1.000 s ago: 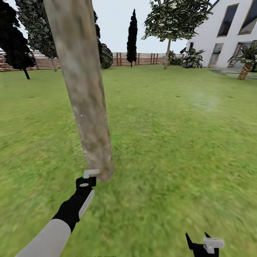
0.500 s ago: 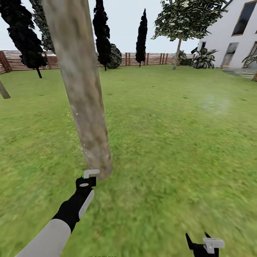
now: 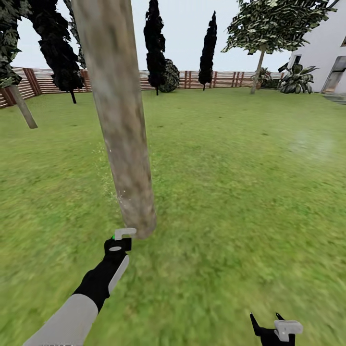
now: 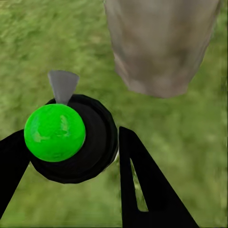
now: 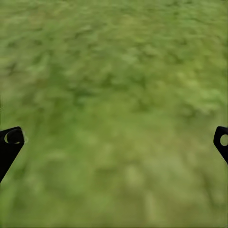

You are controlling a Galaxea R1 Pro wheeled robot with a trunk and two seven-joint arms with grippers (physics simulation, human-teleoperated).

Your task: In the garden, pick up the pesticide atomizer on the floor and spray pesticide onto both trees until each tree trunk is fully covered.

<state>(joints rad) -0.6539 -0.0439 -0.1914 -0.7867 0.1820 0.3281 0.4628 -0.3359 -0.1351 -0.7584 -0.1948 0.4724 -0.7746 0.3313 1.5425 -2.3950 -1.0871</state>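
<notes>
Left pincer [image 4: 71, 156] clamped around pesticide atomizer [image 4: 71, 137], dark bottle with green dot, held just beside base of tree trunk [image 3: 122, 120], nozzle toward trunk. Fine white pesticide specks [image 3: 115, 194] scattered at trunk's lower edge. Right pincer [image 5: 114, 142] wide open, holding nothing, over grass floor [image 5: 114, 71], well apart from trunk. Slat fence [image 3: 202, 79] far behind trunk.

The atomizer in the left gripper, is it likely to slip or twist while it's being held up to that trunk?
The atomizer looks round and smooth, so it could perhaps rotate between the left gripper's fingers. It seems small and rigid, likely light, so the grip should hold. Its green dot looks round too, and gives no flat face to grip. The tree trunk stands close ahead.
</notes>
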